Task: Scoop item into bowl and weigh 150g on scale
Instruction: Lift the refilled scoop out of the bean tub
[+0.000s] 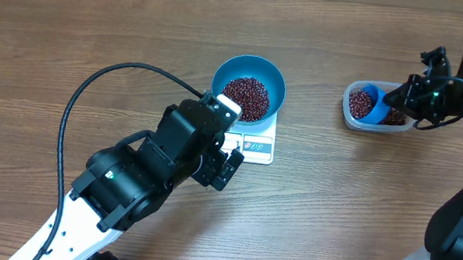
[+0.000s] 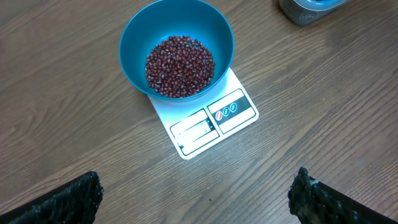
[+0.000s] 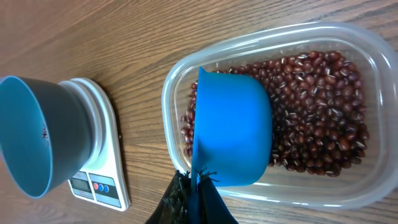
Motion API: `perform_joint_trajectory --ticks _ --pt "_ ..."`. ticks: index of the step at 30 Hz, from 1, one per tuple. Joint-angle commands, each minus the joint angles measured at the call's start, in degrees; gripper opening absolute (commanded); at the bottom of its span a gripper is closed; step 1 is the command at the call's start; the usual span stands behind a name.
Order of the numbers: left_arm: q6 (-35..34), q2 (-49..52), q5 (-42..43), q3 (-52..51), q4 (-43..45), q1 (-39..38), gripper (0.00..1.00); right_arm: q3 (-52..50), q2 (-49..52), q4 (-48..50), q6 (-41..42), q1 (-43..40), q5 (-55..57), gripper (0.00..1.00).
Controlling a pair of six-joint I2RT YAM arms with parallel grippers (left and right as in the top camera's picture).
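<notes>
Beans (image 3: 311, 106) sit below the scoop (image 3: 233, 127) that the right gripper (image 3: 196, 190) clamps by its handle, inside the tub (image 3: 373, 56). The left gripper (image 2: 198, 196) hangs open and empty, with the bowl (image 2: 134, 37) of beans on the scale (image 2: 239, 115) just ahead. A heaped scoop could overshoot the weight or spill on the way.

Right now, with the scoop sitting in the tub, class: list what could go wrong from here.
1. The scoop, held by the shut right gripper, must cross bare table from tub to bowl; beans may spill.
2. The bowl overhangs the small scale; a knock from the scoop could shift it.
3. The open left gripper hovers near the scale; touching it would likely upset the reading.
</notes>
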Motion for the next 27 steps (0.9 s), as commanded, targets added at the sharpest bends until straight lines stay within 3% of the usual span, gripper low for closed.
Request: perform_joint_trajectory --ticks 1,13,27 --pt "-0.8 0.2 0.7 -0.6 0.0 0.1 1.0 -0.1 0.1 -0.2 -2.0 -1.8 -3.6 0.04" --pt "-0.8 0.2 0.7 -0.6 0.0 0.1 1.0 -0.1 0.1 -0.1 -4.3 -6.4 -8.7 0.04" --pt "-0.8 0.2 0.7 -0.6 0.0 0.1 0.99 -0.1 0.1 -1.6 -4.0 -13.5 -22.1 0.04"
